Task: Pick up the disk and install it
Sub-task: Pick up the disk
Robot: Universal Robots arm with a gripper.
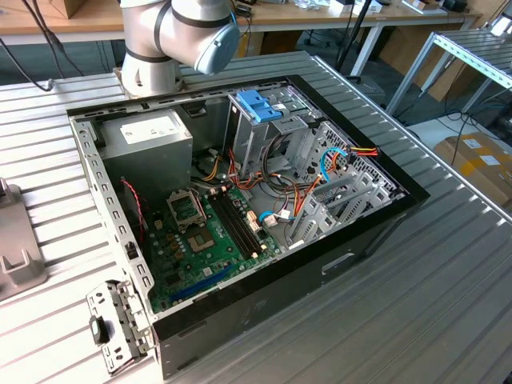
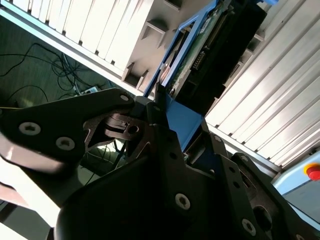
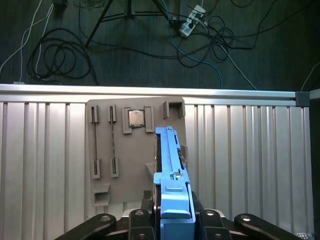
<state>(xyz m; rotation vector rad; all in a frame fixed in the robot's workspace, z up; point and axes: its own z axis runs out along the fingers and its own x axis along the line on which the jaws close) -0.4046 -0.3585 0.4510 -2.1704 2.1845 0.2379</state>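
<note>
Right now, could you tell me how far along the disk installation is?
Done: the gripper is closed on the disk, its fingers flanking the light blue carrier in the first wrist view. In hand: the disk stands on edge over the grey holder; whether it is lifted clear I cannot tell. Left: the installation itself, since the disk is not in the open computer case.
</note>
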